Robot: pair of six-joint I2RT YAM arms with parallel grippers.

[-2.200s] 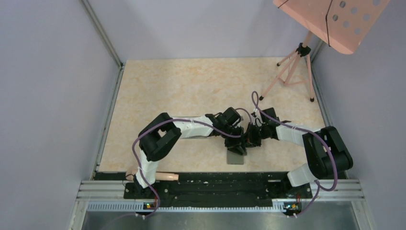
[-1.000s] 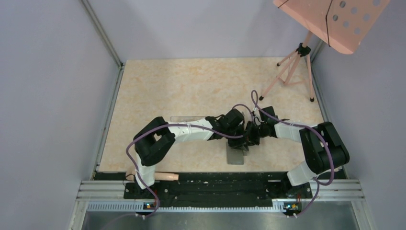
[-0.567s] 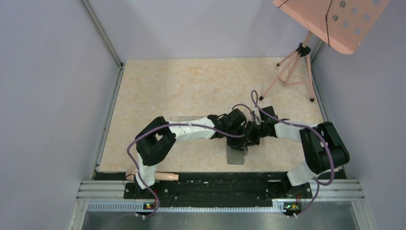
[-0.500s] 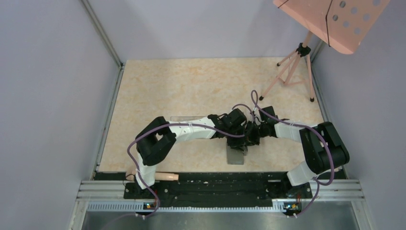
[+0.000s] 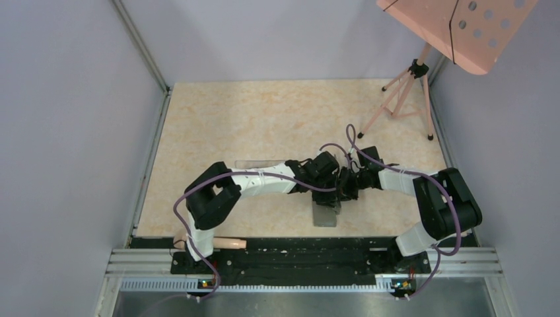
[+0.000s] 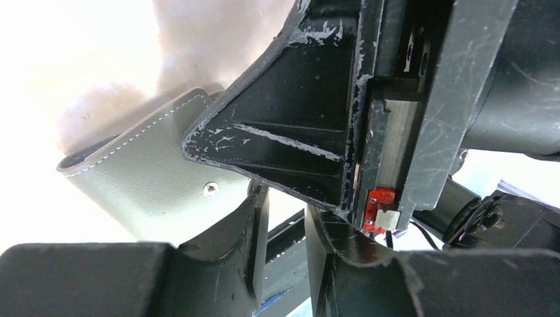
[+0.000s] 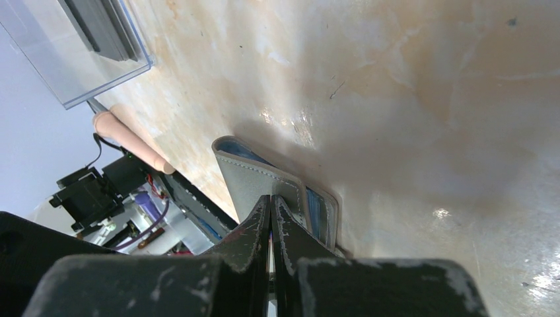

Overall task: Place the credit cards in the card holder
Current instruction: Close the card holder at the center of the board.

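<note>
Found card holder (image 5: 323,216) on table (image 5: 264,112), gray flap raised, white stitching and blue lining showing. Saw small metal rivet (image 6: 210,189) on flap. Found right gripper (image 7: 271,197) clamped on that flap's edge, directly over card holder. Found left gripper (image 6: 285,212) just beside card holder's flap, jaws slightly parted, grasping nothing. Noted dark credit cards (image 7: 99,26) inside clear box (image 7: 59,61), well apart from card holder.

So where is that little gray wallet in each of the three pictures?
Top external: card holder, a gray patch below centre, slightly right.
Left wrist: left of centre, a stitched gray flap.
Right wrist: bottom centre, pinched by the right hand.
Shared landmark: the beige marbled table beneath it.
</note>
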